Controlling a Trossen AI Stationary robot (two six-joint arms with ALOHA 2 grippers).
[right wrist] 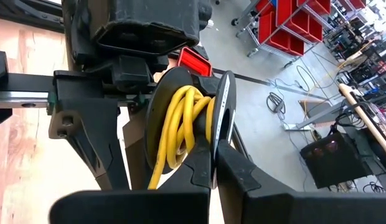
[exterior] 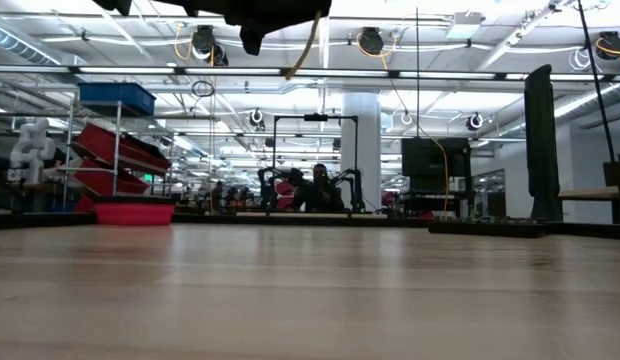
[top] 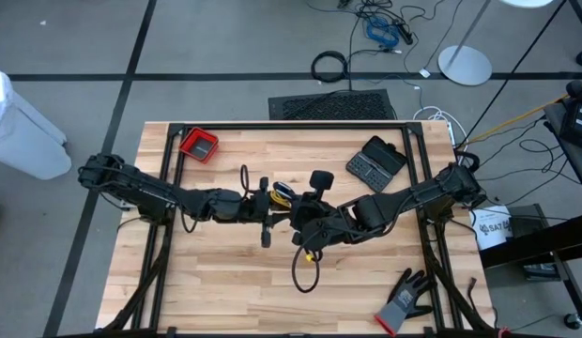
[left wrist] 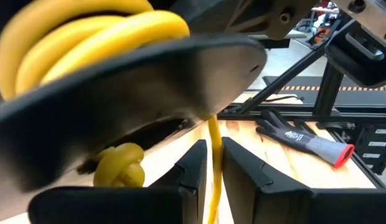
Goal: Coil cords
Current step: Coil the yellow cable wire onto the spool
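Both arms reach in over the middle of the tabletop [top: 225,282] and meet there. The right hand [right wrist: 213,163] is closed on the rim of a black spool [right wrist: 225,106], which carries the coiled yellow cord [right wrist: 180,124]. The left hand [left wrist: 213,163] stands slightly open, with the hanging end of the yellow cord between its fingers. A black cord [top: 300,272] hangs looped below the hands. A red tray [top: 199,145] lies at the far left corner; I cannot tell its content.

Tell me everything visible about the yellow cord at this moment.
The yellow cord is thin, smooth and rubbery-looking, wound in several turns on a dark spool held up over mid-table. The right gripper is shut on the spool's rim. A knotted lump shows below the windings; a free tail hangs straight down between the left gripper's slightly parted fingers.
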